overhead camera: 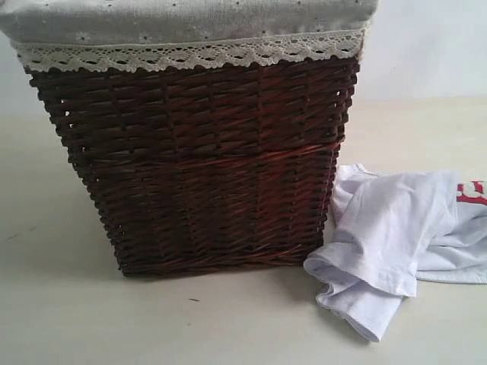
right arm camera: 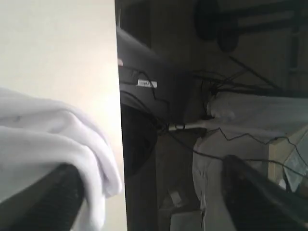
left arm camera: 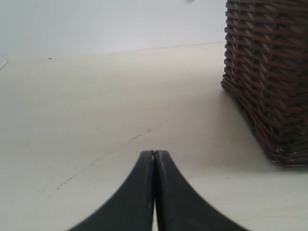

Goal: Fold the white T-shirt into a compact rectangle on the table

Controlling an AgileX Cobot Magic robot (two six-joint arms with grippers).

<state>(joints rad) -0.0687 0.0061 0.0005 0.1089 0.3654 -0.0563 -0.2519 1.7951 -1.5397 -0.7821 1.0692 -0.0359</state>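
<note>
I see a scuffed cream counter [left arm camera: 96, 110], pale wall [left arm camera: 96, 24] behind, bearing a wicker basket [overhead camera: 198, 167] and crumpled white T-shirt [overhead camera: 388, 228]. Left tool [left arm camera: 154, 155] shut, empty; right tool [right arm camera: 147, 166] spread wide, holding nothing.

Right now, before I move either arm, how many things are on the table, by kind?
Baskets: 1, the dark wicker basket
Basket liners: 1, the lace-trimmed liner folded over its rim
Shirts: 1, the white shirt, crumpled beside the basket
Total: 3
</note>
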